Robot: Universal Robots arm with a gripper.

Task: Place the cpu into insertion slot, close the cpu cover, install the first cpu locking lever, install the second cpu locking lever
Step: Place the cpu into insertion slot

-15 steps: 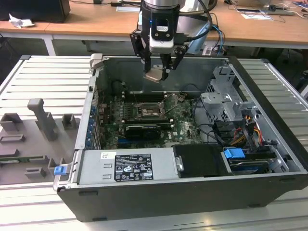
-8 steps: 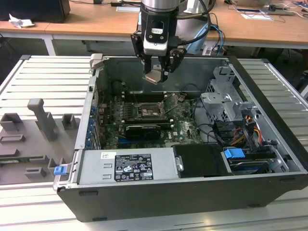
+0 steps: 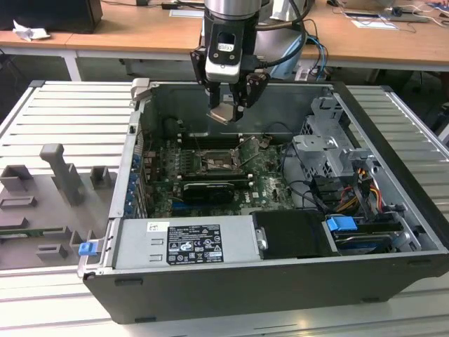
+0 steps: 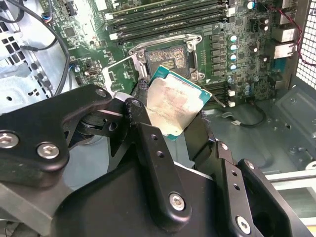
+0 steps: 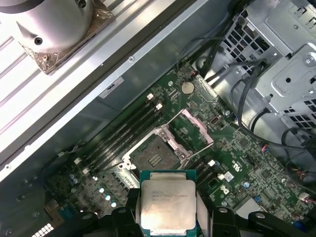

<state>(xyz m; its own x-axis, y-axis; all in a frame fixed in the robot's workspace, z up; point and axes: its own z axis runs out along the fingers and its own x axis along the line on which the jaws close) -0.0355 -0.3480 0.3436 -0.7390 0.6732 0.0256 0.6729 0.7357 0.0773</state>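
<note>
Exterior view: pincer (image 3: pixel 228 105) poised above the open computer case (image 3: pixel 245 288), fingers pinched on the edges of the cpu (image 3: pixel 226 113), chip tilted and clear of the board. Below the pincer, the bare insertion slot (image 3: pixel 214 160) on the green motherboard (image 3: pixel 266 182). Just past the slot, toward the exterior view's right, the cpu cover (image 3: pixel 251 149) raised on its hinge. Nearer the camera than the pincer, a grey power supply (image 3: pixel 186 242). Case resting on a slatted grey tabletop (image 3: pixel 63 112).

Second wrist view: black fingers (image 4: pixel 148 133) of the pincer (image 4: pixel 171 121) clamped on opposite sides of the cpu (image 4: pixel 173 103), dull metal top facing the camera, green rim showing. Beyond the fingertips, the insertion slot (image 4: pixel 165 58), empty and framed in metal. Beside it, the cpu cover (image 4: pixel 121 74) swung open.

First wrist view: cpu (image 5: pixel 168 205) gripped in the pincer (image 5: pixel 168 219), metal top up. Ahead of the pincer, the insertion slot (image 5: pixel 155 153) uncovered, nothing seated in it. On the slot's far side, the cpu cover (image 5: pixel 192 129) standing open, green board visible through its square opening. Chip not touching the slot.
</note>
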